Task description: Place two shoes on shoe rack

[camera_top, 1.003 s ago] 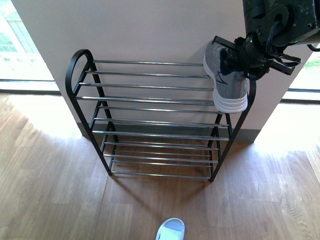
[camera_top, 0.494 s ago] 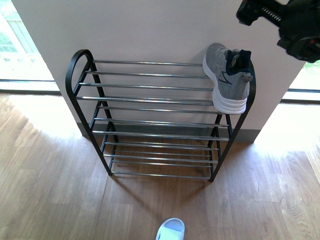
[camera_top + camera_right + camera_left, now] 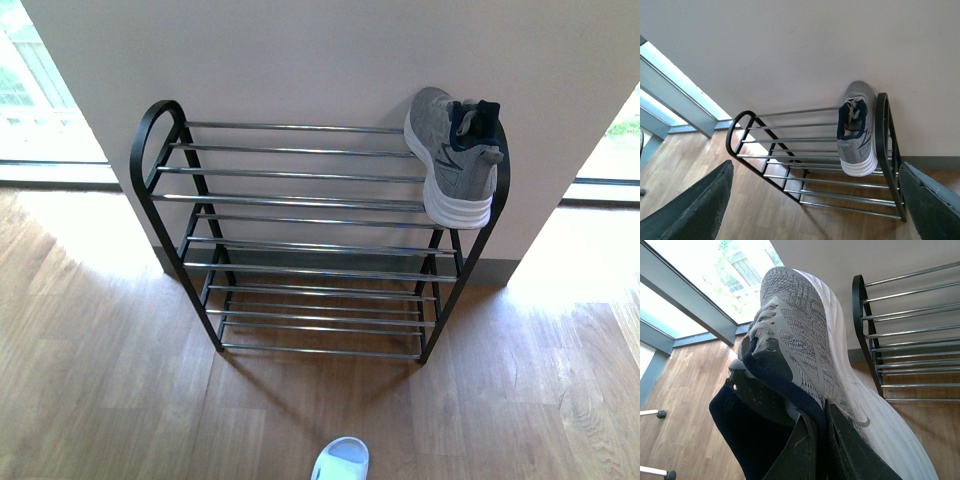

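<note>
- Jaws of the left gripper point(image 3: 821, 445) are pinched shut on the dark collar of a grey knit lace-up sneaker with a white sole point(image 3: 800, 340). It is carried in the air, and the left end of the rack shows beyond it. The right gripper point(image 3: 815, 167) has its jaws spread wide with nothing between them, up above the rack and looking down on it. Neither arm shows in the front view.
- Largest thing is the open multi-tier shoe rack with a black tube frame and thin silver rod shelves point(image 3: 290, 127). It stands on the wooden floor point(image 3: 90, 350) with its back to the pale wall point(image 3: 300, 60). All of its rods are bare except the right end of the top tier.
- On that right end sits the matching grey knit sneaker with white sole and dark collar point(image 3: 455, 165). It is upright, toe toward the wall and heel toward the front, just beside the rounded right end of the frame.
- Smallest in view is a pale blue-white rubber slide point(image 3: 342, 462). It lies on the floor well in front of the rack, cut off by the picture's lower edge.
- As I judge it, the task is about half done. One shoe is placed. The sneaker in the left gripper is not yet on a shelf, and there is ample free rod space beside its mate.
</note>
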You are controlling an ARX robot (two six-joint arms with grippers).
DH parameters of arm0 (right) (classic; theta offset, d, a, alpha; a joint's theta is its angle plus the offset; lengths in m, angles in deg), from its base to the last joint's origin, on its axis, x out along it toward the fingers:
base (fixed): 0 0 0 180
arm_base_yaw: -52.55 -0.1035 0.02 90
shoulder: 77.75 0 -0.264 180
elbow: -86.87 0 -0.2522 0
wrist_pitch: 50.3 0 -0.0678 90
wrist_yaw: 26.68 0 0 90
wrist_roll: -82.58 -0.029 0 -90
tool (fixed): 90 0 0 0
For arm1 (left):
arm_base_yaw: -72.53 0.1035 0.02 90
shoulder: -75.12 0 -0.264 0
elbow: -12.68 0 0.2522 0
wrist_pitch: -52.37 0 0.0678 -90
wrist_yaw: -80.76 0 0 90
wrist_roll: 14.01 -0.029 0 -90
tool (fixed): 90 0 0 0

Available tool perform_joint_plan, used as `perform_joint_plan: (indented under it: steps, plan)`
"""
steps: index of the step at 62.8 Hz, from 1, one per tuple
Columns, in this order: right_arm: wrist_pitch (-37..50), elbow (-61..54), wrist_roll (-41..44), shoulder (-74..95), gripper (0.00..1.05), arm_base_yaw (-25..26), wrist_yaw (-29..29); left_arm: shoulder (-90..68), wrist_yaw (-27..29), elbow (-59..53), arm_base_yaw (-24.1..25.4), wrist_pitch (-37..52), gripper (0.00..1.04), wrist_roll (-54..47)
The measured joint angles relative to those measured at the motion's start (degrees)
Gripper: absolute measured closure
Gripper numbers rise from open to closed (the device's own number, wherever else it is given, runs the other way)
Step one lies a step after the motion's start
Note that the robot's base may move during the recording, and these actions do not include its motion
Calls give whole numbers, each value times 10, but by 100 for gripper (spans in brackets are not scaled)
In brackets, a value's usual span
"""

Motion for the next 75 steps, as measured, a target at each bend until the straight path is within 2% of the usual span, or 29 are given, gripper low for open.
perform_joint_plan:
  steps: [4,6,8,12,16,23,37,69,75]
  plan:
    - [14,-5,13,0,10,-4,-17,0,0,0,0,0,103,0]
    - [77,-29,47,-2,17,-18,-99,0,0,0,0,0,103,0]
    - [122,-49,74,-5,22,-25,-151,0,0,0,0,0,103,0]
    - [177,-84,112,-20,32,-34,-223,0,0,0,0,0,103,0]
    - [189,-107,137,-41,43,-55,-279,0,0,0,0,0,103,0]
    - [191,-140,157,-72,62,-73,-284,0,0,0,0,0,103,0]
    - [179,-188,167,-133,103,-74,-287,0,0,0,0,0,103,0]
    - [85,-249,170,-287,103,-74,-288,0,0,0,0,0,103,0]
    - [94,-262,171,-302,103,-74,-289,0,0,0,0,0,103,0]
